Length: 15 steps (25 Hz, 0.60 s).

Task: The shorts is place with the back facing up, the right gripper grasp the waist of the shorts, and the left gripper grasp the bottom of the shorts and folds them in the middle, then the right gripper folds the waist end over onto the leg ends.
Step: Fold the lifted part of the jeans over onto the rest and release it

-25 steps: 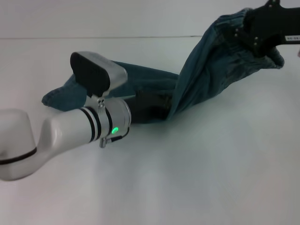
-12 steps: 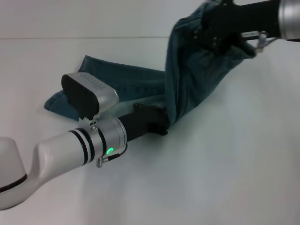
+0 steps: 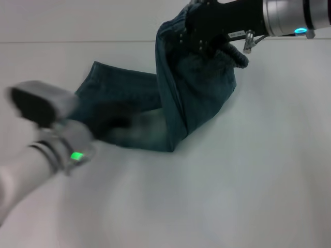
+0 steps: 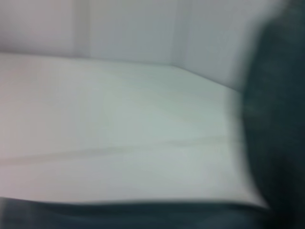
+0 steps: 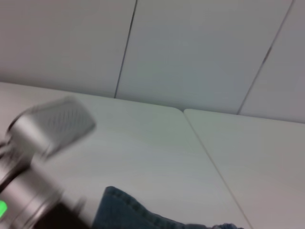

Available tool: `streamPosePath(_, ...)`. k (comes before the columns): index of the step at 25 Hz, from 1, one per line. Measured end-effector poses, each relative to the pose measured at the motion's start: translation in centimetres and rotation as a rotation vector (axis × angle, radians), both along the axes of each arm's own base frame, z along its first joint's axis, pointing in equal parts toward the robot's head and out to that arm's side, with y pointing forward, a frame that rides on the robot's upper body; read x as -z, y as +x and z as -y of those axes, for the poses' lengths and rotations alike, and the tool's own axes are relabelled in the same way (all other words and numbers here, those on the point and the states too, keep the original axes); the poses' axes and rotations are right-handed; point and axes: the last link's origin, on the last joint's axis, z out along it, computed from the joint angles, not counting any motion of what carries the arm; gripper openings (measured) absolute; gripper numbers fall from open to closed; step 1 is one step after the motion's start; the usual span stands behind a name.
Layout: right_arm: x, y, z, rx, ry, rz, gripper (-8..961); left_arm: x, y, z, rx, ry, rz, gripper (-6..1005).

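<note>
The blue-green denim shorts (image 3: 139, 111) lie folded lengthwise on the white table (image 3: 248, 170). Their leg ends (image 3: 89, 82) point left. The right gripper (image 3: 199, 32), a black claw on a silver arm with a cyan light, is shut on the waist (image 3: 227, 51) and holds it raised at the back, so the cloth drapes down to a crease. The left gripper (image 3: 111, 118) is a dark blur over the flat denim near the front left. Denim fills the edges of the left wrist view (image 4: 276, 119) and pokes into the right wrist view (image 5: 124, 212).
The left arm (image 3: 51, 144), with its green light, reaches in from the front left; it also appears in the right wrist view as the silver left arm (image 5: 43, 129). A seam in the table (image 3: 77, 42) runs along the back. Pale wall panels (image 5: 190, 47) stand behind.
The right gripper has carried the waist leftward over the lying denim. The left arm has pulled back to the left and front, away from the crease.
</note>
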Motion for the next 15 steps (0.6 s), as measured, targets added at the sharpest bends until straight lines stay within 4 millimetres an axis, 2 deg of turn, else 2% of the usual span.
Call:
streamPosePath(3, 0.6, -0.4, 0.0, -0.023, -0.019, 0.017, 59, -4.2, -3.2, -0.1, -0.061, 0.189, 0.029, 53)
streamPosePath(7, 2.2, -1.1, 0.4, -0.059, -0.068, 0.054, 60, -9.5, -6.2, 1.6, -0.085, 0.424, 0.115, 57)
streamPosePath(9, 3.1, -1.6, 0.7, -0.083, -0.099, 0.077, 61, -10.2, -6.7, 2.1, -0.083, 0.456, 0.125, 59)
streamPosePath(10, 3.6, -1.8, 0.8, -0.099, -0.116, 0.09, 61, -11.2, -7.3, 3.3, -0.073, 0.508, 0.143, 60)
streamPosePath(15, 6.1, -2.9, 0.5, -0.18, -0.128, 0.139, 63, -11.2, -7.9, 4.8, -0.06, 0.512, 0.154, 65)
